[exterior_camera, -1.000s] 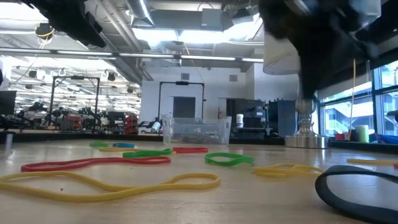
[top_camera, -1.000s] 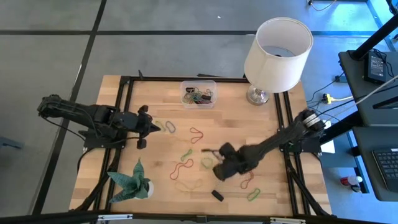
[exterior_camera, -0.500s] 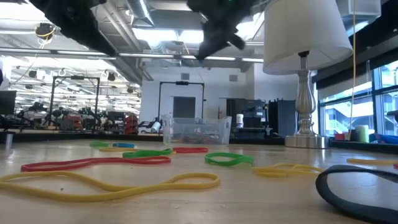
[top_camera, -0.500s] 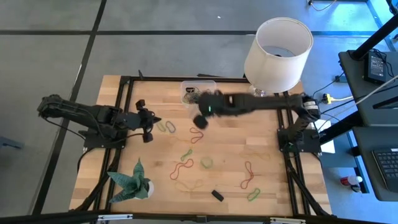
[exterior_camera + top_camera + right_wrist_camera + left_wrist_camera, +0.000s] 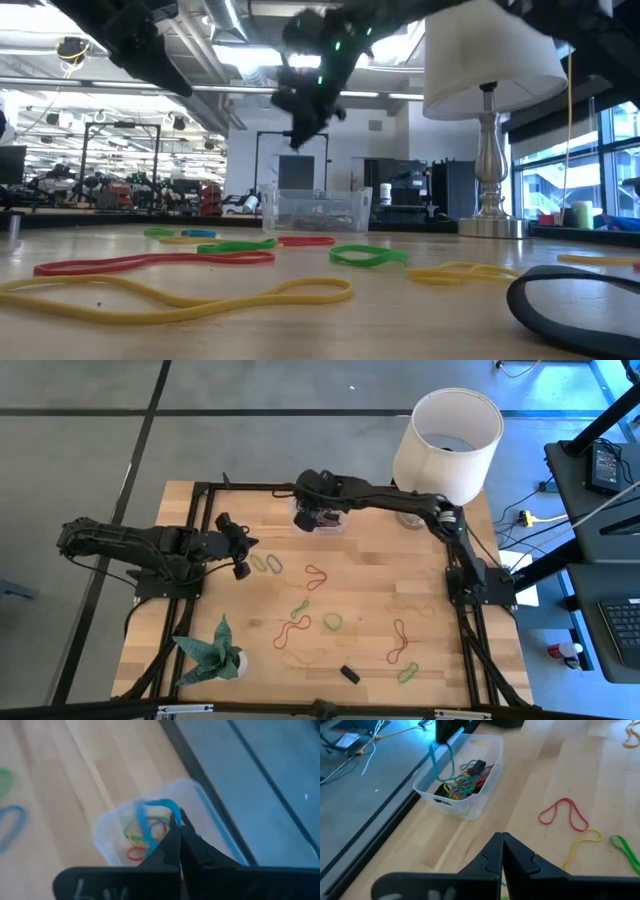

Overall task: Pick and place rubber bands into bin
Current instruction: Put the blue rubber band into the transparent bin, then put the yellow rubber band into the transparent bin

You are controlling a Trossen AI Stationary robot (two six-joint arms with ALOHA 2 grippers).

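The right gripper (image 5: 312,512), having swung up from the lower middle of the table (image 5: 430,635) within the last second, is now hanging over the bin (image 5: 322,520) at the frame's upper centre, its fingers pinching a blue rubber band (image 5: 441,760). Delivery appears a release away. The band is dangling as a narrow loop, long axis running downward into the bin. The left gripper (image 5: 243,559), fingers shut and empty, is waiting at centre left. More rubber bands (image 5: 318,575) are lying scattered across the table.
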